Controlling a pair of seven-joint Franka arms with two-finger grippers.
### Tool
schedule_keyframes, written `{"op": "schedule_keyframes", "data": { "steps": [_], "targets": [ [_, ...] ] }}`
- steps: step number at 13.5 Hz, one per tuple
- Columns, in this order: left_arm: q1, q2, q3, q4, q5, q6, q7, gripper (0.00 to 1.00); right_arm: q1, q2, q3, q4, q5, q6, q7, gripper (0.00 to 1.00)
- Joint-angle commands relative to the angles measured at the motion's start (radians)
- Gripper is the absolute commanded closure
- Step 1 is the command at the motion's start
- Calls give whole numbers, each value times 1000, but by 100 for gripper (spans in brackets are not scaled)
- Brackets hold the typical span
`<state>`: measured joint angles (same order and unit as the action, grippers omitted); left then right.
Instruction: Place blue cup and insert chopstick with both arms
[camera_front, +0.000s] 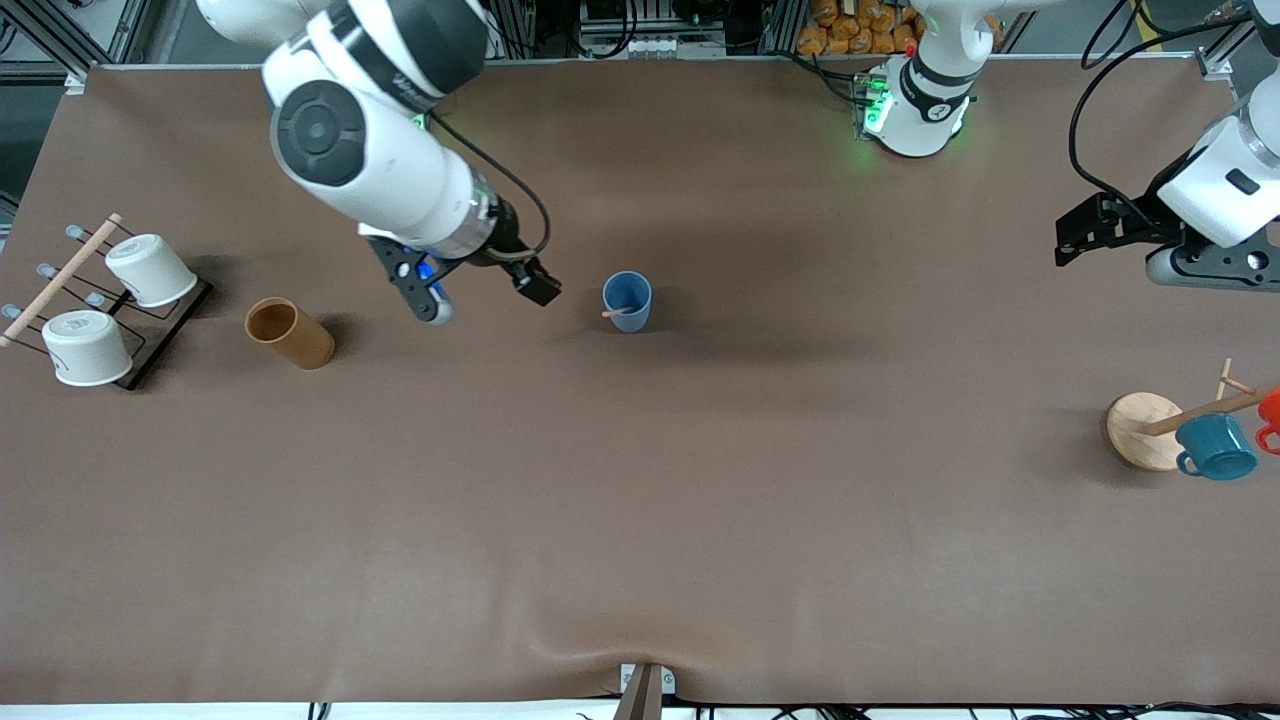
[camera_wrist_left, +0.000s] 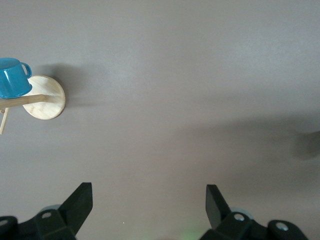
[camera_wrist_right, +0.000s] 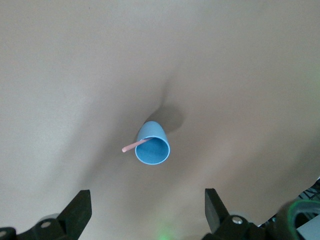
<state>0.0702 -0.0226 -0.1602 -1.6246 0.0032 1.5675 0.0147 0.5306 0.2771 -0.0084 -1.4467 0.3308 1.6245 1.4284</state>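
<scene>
Blue cup upright on the table, near the middle, closer to the edge along the robots' bases than to the front camera's edge. Chopstick inside the cup, leaning, pink end projecting over the rim. Same pair visible in the right wrist view: blue cup with chopstick resting across its rim.

Right gripper in the air over bare table, between the brown cup and the blue cup, touching neither. Jaws spread wide, nothing between them; both fingers visible apart in the right wrist view.

Left gripper raised over the table toward the left arm's end, near the corner at the robots' side. Jaws spread, empty; fingers well apart in the left wrist view. Left arm waiting.

Brown cup standing upright toward the right arm's end. Rack with two white cups near that end's edge. Round wooden stand carrying a teal mug near the left arm's end, also visible in the left wrist view as stand and mug.
</scene>
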Motion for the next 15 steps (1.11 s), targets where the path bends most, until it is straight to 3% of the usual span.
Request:
{"op": "schedule_keyframes", "data": {
  "steps": [1, 10, 15],
  "targets": [
    [3, -22, -6, -11, 18, 5, 4, 0, -75, -22, 11, 14, -3, -76, -100, 0],
    [2, -23, -7, -12, 18, 6, -6, 0, -227, -73, -24, 20, 2, -222, -394, 0],
    [2, -20, -7, -11, 18, 6, -9, 0, -382, -105, -25, 12, -3, -291, -673, 0]
  ]
}}
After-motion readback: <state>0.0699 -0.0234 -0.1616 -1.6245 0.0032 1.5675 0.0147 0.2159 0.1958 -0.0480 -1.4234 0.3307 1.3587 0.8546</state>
